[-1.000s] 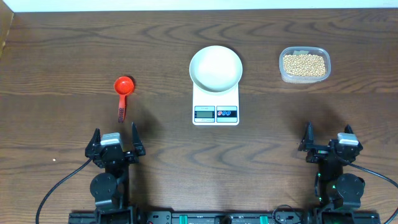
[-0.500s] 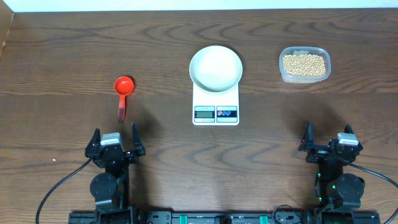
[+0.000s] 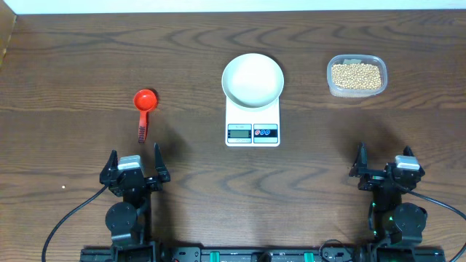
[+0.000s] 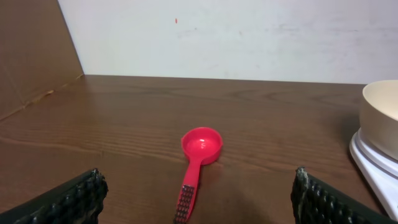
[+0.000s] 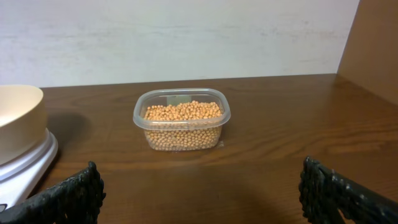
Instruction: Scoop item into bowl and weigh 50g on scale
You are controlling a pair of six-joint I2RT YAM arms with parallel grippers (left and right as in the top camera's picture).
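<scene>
Overhead view, round white plain bowl (image 3: 252,78) sitting on small white rectangular digital scale (image 3: 253,142) at mid-table, small tan-yellow beans (image 3: 355,75) lying in clear rectangular plastic container (image 3: 329,77) well to its right, red plastic scoop (image 3: 144,109) lying to its left, left gripper (image 3: 135,155) and right gripper (image 3: 384,156) both standing released, grasping nothing.
</scene>
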